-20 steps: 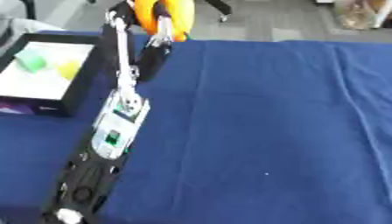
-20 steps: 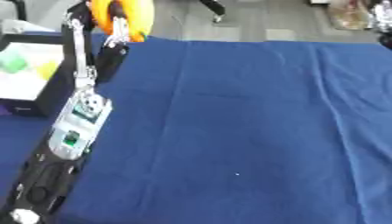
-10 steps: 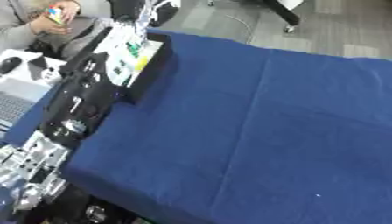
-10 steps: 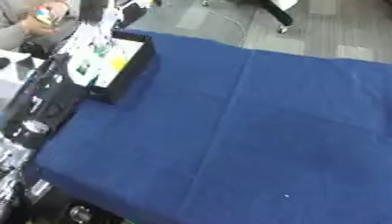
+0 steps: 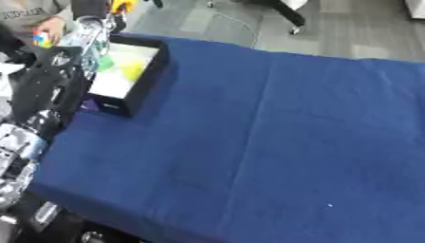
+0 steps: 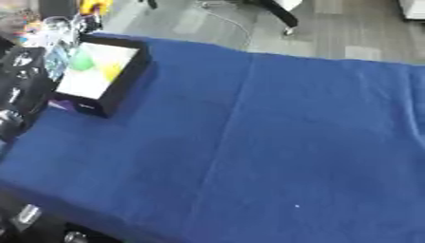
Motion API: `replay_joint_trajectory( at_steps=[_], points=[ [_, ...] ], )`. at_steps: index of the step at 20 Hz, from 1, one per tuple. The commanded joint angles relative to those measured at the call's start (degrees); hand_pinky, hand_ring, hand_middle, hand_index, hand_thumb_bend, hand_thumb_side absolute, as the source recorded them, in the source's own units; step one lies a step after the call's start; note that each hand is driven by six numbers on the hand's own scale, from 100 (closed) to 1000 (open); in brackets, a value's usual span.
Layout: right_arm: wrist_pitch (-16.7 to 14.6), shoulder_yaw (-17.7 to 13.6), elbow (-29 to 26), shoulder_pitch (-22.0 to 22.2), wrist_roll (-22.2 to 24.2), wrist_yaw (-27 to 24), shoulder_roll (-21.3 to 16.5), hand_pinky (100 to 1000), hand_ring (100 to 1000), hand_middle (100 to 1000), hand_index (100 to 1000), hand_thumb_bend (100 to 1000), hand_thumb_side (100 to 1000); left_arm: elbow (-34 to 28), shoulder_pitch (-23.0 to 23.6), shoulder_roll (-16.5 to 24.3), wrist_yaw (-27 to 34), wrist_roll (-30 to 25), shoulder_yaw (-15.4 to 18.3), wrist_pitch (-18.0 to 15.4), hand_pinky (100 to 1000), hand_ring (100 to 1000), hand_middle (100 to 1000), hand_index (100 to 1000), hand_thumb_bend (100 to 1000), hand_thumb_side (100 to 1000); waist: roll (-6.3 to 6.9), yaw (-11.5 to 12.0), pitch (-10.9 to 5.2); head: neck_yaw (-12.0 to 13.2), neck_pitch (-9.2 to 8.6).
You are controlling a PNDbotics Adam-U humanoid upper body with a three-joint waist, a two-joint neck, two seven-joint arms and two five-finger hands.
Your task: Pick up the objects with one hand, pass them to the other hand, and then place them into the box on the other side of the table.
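One black box (image 5: 146, 79) (green, yellow shapes inside), blue tablecloth (image 5: 274, 142)

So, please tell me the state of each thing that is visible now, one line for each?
Box: open at the top, upright, on the table's left side.
Green object: lying inside the box.
Yellow object: lying inside the box, beside the green one.
Orange object: beyond the box's far end, at the end of the left arm; grip not clear.
Blue tablecloth: spread flat.
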Motion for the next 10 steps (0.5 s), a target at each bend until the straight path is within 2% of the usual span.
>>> replay_joint_trajectory(
  at_steps=[1, 2, 3, 4, 5, 6, 7, 8, 10],
  points=[
    [-0.1, -0.5, -0.5, -0.5, 0.1, -0.5, -1.6, 680, 602, 660, 799, 100, 430, 6.5, -2.1, 3.1, -3.1, -6.4, 1.3, 1.4, 708, 569, 573, 771, 377, 100, 0.43, -0.1, -1.70, -1.4, -0.11],
    [-0.1, -0.5, -0.4, -0.4, 0.1, -0.6, -1.6, 680, 602, 660, 799, 100, 429, 8.1, -2.2, 2.9, -3.6, -8.5, 1.3, 1.5, 756, 643, 645, 857, 486, 100, 0.42, -0.2, -1.70, -1.5, -0.11],
    [-0.1, -0.5, -0.4, -0.4, 0.1, -0.6, -1.6, 680, 602, 660, 799, 100, 426, 9.2, -2.3, 2.8, -3.9, -10.6, 1.4, 1.5, 790, 708, 712, 907, 574, 186, 0.40, -0.3, -1.69, -1.6, -0.11],
    [-0.1, -0.6, -0.4, -0.4, 0.1, -0.7, -1.6, 680, 602, 660, 799, 100, 425, 9.9, -2.2, 2.8, -3.9, -13.0, 1.5, 1.4, 814, 749, 753, 937, 641, 323, 0.37, -0.3, -1.68, -1.7, -0.11],
    [-0.1, -0.6, -0.3, -0.4, 0.1, -0.7, -1.6, 680, 602, 659, 799, 100, 423, 10.2, -2.2, 2.7, -3.6, -15.5, 1.7, 1.0, 868, 823, 830, 985, 787, 591, 0.35, -0.3, -1.68, -1.7, -0.11],
    [-0.1, -0.5, -0.3, -0.4, 0.1, -0.7, -1.6, 680, 602, 659, 799, 100, 423, 9.8, -2.0, 2.8, -3.1, -17.6, 2.0, 0.5, 868, 823, 830, 985, 787, 591, 0.33, -0.3, -1.68, -1.8, -0.11],
    [-0.1, -0.6, -0.3, -0.4, 0.1, -0.8, -1.7, 680, 602, 659, 799, 100, 423, 9.0, -1.9, 2.9, -2.6, -18.9, 2.3, 0.2, 887, 844, 856, 992, 829, 686, 0.32, -0.3, -1.68, -1.9, -0.11],
    [-0.1, -0.6, -0.3, -0.4, 0.0, -0.8, -1.7, 679, 601, 658, 799, 100, 423, 8.0, -1.6, 3.0, -1.9, -19.6, 2.7, -0.1, 889, 847, 859, 993, 833, 695, 0.33, -0.3, -1.67, -2.0, -0.11],
    [0.0, -0.7, -0.3, -0.3, 0.0, -0.9, -1.7, 679, 601, 658, 797, 100, 426, 3.4, -0.9, 3.3, 0.3, -19.1, 3.9, -0.9, 891, 837, 853, 980, 741, 703, 0.32, -0.1, -1.67, -2.3, -0.11]
  ],
)
